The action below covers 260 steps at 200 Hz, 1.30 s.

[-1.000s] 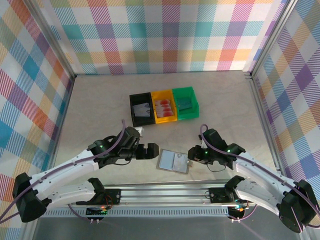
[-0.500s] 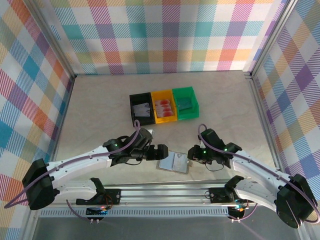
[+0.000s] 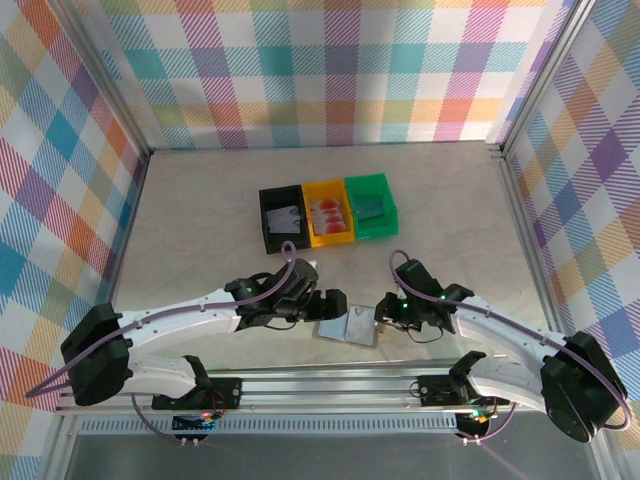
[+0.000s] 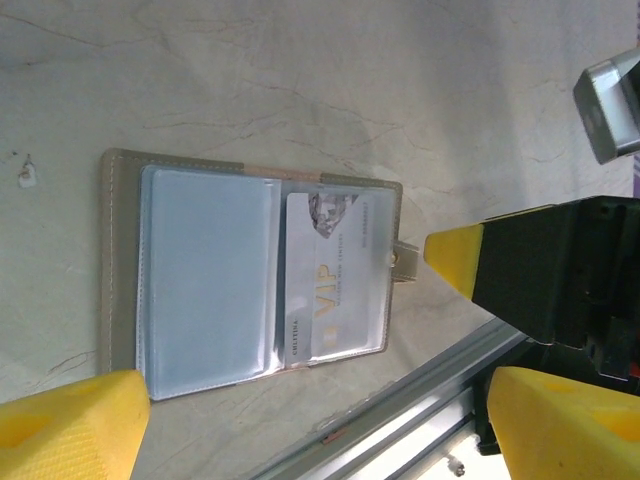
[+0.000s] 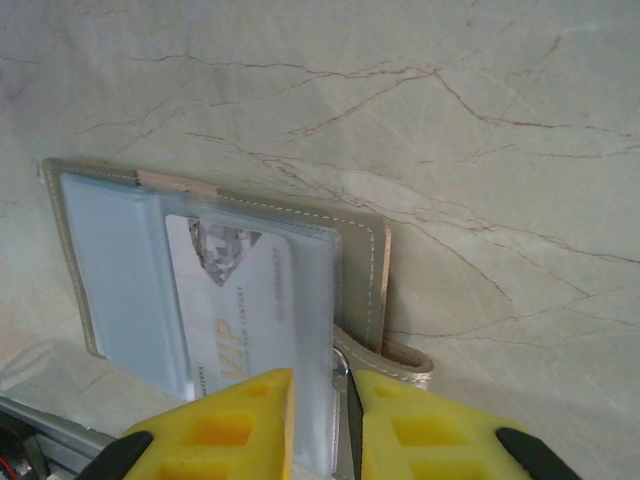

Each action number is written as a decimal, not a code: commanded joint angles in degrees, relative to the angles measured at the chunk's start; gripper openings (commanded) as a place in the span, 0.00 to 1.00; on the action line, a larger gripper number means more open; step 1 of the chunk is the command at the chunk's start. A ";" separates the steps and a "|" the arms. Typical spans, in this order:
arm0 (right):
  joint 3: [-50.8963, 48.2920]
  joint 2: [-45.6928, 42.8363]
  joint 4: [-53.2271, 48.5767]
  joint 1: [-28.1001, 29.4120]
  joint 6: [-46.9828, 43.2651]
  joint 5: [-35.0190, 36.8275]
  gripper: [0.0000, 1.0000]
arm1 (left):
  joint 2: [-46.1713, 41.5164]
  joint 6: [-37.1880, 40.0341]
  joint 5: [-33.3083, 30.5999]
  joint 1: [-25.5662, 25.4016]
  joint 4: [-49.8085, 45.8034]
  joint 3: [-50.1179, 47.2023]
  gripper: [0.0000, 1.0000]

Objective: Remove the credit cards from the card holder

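From above, you see the card holder (image 3: 347, 328) lying open on the bench (image 3: 200, 220) between both sets of jaws, its long axis running from one set to the other, with three bins (image 3: 329, 217) well beyond them. The wrist views add what the top view blurs: a white card (image 4: 335, 290) printed VIP lies crosswise under the clear sleeve (image 5: 300, 250) of the half nearer the right gripper (image 5: 322, 378), and the snap tab (image 5: 400, 355) points at its jaws. The left gripper (image 3: 328, 308) holds its jaws spread wide over the holder. The right jaws are drawn almost together about the sleeve's edge; you cannot tell whether they pinch it.
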 commanded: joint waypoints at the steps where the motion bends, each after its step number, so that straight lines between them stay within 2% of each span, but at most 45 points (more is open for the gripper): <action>1: -0.79 0.49 0.09 0.50 1.63 1.52 0.23 | 1.90 -1.00 0.94 -1.13 2.28 0.87 0.86; 153: -3.14 4.85 3.80 0.85 2.52 2.38 0.20 | 10.45 -3.60 1.35 -3.51 8.42 1.99 0.67; 216: -3.53 6.87 4.41 0.84 2.89 2.77 0.18 | 13.42 -5.07 2.81 -3.54 13.13 0.57 0.56; 260: -3.62 6.71 3.97 0.85 2.99 3.26 0.18 | 15.42 -5.45 3.05 -3.55 14.79 -0.41 0.53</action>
